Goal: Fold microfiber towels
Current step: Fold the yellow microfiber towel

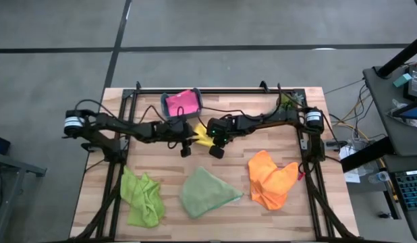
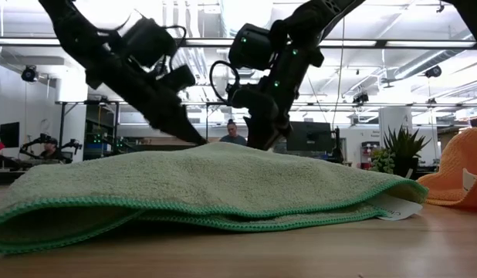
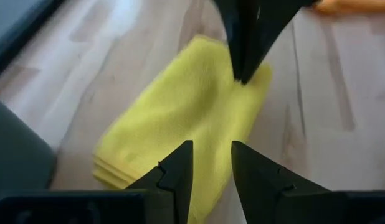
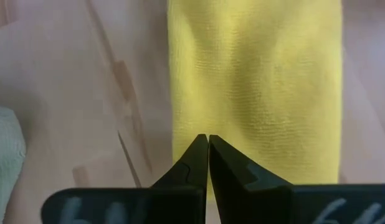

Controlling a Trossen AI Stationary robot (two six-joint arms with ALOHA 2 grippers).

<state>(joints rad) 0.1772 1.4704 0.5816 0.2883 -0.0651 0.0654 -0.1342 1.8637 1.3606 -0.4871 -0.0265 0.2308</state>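
The yellow towel (image 3: pixel 186 118) is seen lying flat on the worktop (image 1: pixel 276 216) as a narrow folded strip, just in front of the teal bin (image 1: pixel 195 108), in which the pink towel (image 1: pixel 181 102) is stacked. Both arms are gathered over it at the middle of the worktop. The left gripper (image 3: pixel 211 165) is held just above one end of the strip, its fingers (image 3: pixel 180 165) parted by a small gap and pinching nothing. The right gripper (image 4: pixel 208 158) is pressed fully together, empty, its tip set at the strip's other end.

Nearer the front edge, three cloths are left unfolded and well apart from one another: the lime green towel (image 1: pixel 142 196), the pale sage green towel (image 1: pixel 205 192) and the orange towel (image 1: pixel 270 179).

The cloth is judged to be light, soft and limp, with a napped surface that is unlikely to slip between the fingers. No shape would be kept if it were lifted from the middle; sagging and unfolding are to be expected. A hold is best taken at a stitched edge or corner, with all layers pinched together, so that the stacked folds are not peeled apart. Fragility is not a concern; a firm pinch can be borne.
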